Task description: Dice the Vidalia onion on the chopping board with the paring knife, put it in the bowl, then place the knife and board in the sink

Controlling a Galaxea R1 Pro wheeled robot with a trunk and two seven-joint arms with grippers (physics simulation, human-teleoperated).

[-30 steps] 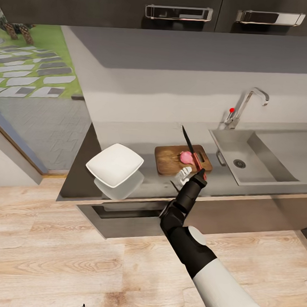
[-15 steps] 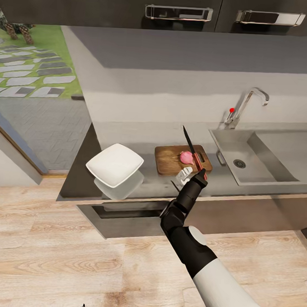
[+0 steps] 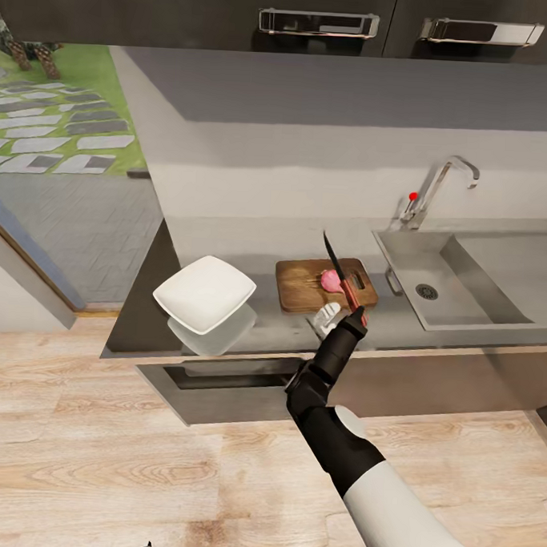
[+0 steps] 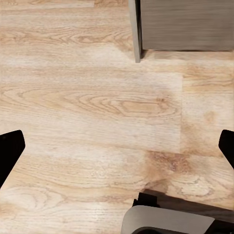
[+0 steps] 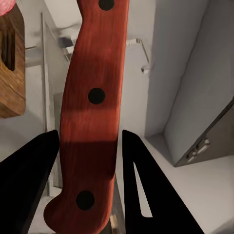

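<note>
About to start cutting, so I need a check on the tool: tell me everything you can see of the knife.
The knife has a red handle with three dark rivets and a slim, dark, pointed blade. The right gripper is shut on the handle, its jaws at either side. The knife is raised, tilted, tip pointing up and away towards the wall, over the board. Its blade passes in front of the pink onion; whether they touch I cannot tell.
</note>
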